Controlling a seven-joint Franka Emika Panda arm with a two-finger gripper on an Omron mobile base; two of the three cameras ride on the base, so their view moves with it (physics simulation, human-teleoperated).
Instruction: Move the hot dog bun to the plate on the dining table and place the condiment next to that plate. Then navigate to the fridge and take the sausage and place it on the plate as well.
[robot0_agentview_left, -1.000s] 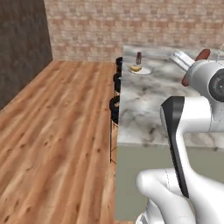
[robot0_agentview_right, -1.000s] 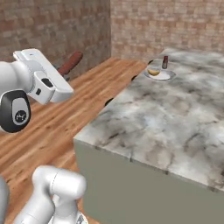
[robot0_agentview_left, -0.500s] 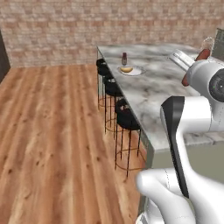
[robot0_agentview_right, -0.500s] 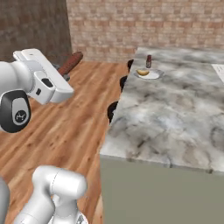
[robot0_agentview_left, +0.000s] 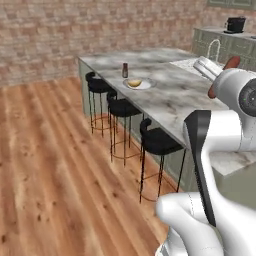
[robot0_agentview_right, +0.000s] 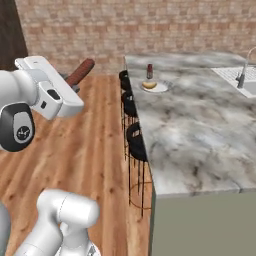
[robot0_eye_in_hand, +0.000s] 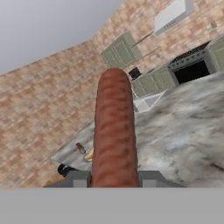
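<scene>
Jaws pinch the sausage (robot0_eye_in_hand: 114, 131) around its middle, long axis pointing ahead. The plate (robot0_agentview_right: 155, 87) with bun (robot0_agentview_right: 149, 84) lies well apart, forward on the surface (robot0_agentview_right: 200, 130), condiment (robot0_agentview_right: 149, 71) beside it.

Dining table (robot0_agentview_left: 172, 97): runs away from the base toward the brick wall (robot0_agentview_left: 75, 30).
Plate (robot0_agentview_left: 138, 84): on the tabletop, near its far end and close to the stool-side edge.
Hot dog bun (robot0_agentview_left: 134, 82): lies on the plate.
Condiment (robot0_agentview_left: 125, 70): upright on the tabletop, just beside the plate, on its far side toward the wall.
Stools (robot0_agentview_left: 122, 107): three in a row along the table's long edge, on the wood floor (robot0_agentview_left: 50, 165).
Sink (robot0_agentview_right: 239, 76): set into the tabletop, on the side opposite the stools.
Sausage (robot0_eye_in_hand: 114, 131): clamped between the fingers of the gripper (robot0_eye_in_hand: 114, 178), raised above floor level beside the table.
Cabinets (robot0_agentview_left: 220, 42): behind the table.
</scene>
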